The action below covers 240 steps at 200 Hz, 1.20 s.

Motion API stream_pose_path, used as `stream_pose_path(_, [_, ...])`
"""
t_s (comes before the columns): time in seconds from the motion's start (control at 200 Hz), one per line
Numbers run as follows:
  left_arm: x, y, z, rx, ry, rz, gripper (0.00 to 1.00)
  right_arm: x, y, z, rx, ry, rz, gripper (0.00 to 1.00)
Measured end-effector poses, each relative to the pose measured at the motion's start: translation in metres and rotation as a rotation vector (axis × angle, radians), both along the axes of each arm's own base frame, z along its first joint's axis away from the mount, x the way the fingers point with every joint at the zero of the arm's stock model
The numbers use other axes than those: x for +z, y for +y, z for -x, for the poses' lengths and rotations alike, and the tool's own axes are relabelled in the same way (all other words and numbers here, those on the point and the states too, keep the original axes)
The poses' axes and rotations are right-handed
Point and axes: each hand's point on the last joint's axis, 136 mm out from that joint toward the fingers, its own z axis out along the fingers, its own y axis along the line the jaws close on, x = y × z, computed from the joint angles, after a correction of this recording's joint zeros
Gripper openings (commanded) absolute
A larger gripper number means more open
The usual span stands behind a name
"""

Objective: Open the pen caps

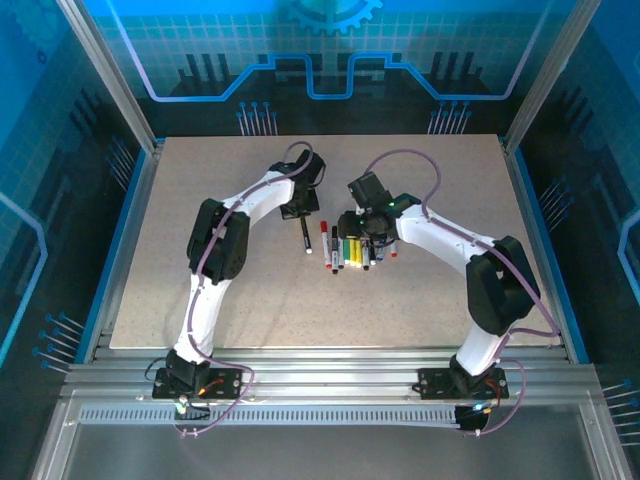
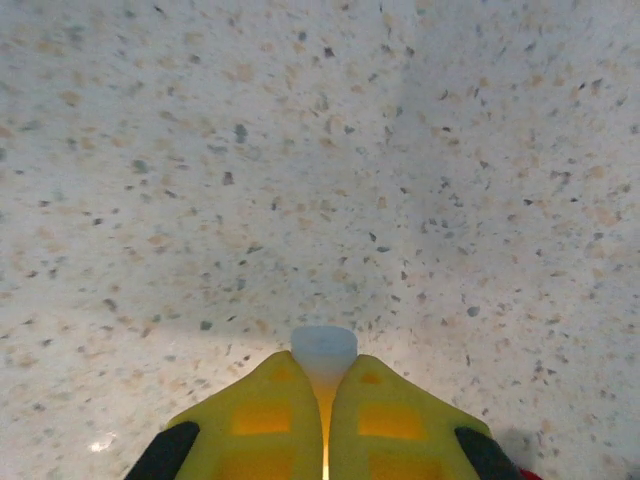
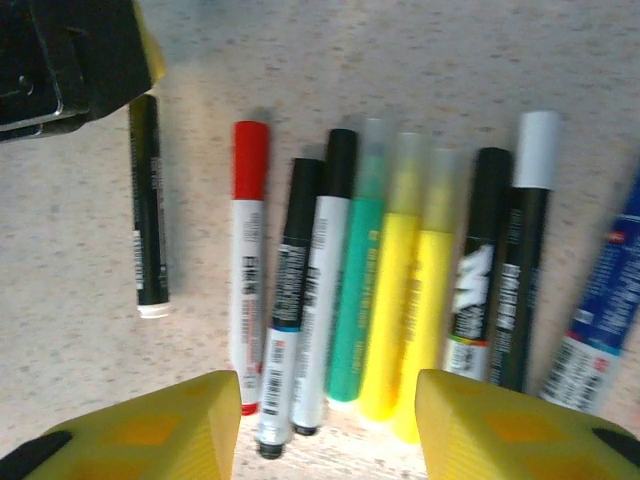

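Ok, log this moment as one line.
left gripper: shut on whitish stub | right gripper: open over pen row | black pen: held by left gripper | red cap: on

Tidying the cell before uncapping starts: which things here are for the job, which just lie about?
Job: row of pens, black pen pinched by left gripper, red cap, open right gripper.
Not the job: table, arm cables, frame rails.

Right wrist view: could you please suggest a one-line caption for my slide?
Open right end effector above a row of pens on the speckled table, one black pen held apart by the left gripper.
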Motion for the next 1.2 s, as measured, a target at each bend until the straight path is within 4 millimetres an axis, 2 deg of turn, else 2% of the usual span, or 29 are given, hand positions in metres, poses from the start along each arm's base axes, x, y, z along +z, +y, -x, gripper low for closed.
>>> stream_pose_path(0.1, [0.019,-0.004,0.001,-0.008,-0.019,0.049,0.0,0.002,0.018,-0.003,0.039,0.007,-0.075,0.51])
stream_pose_path(0.245, [0.049,-0.016,0.006,-0.037,-0.052,0.136,0.0,0.005,0.043,-0.004,0.094,0.026,-0.195,0.64])
stream_pose_path(0.355, [0.064,-0.023,0.011,-0.056,-0.07,0.182,0.0,0.008,0.058,-0.004,0.122,0.039,-0.274,0.67])
stream_pose_path(0.575, [0.067,-0.028,0.02,-0.069,-0.057,0.219,0.0,0.011,0.076,-0.008,0.153,0.055,-0.359,0.62])
stream_pose_path(0.74, [0.071,-0.031,0.021,-0.075,-0.064,0.235,0.0,0.009,0.082,-0.008,0.156,0.075,-0.384,0.56])
stream_pose_path(0.941, [0.078,-0.034,0.022,-0.085,-0.077,0.246,0.0,-0.001,0.084,-0.01,0.146,0.096,-0.382,0.53])
stream_pose_path(1.046, [0.079,-0.036,0.023,-0.089,-0.08,0.249,0.0,-0.008,0.085,-0.011,0.138,0.111,-0.379,0.47])
stream_pose_path(1.106, [0.078,-0.037,0.024,-0.091,-0.077,0.25,0.0,-0.012,0.086,-0.01,0.137,0.117,-0.378,0.39])
stream_pose_path(1.146, [0.077,-0.037,0.024,-0.092,-0.074,0.25,0.0,-0.013,0.087,-0.01,0.132,0.124,-0.38,0.31])
stream_pose_path(1.201, [0.076,-0.037,0.025,-0.092,-0.072,0.253,0.0,-0.014,0.088,-0.01,0.14,0.124,-0.384,0.16])
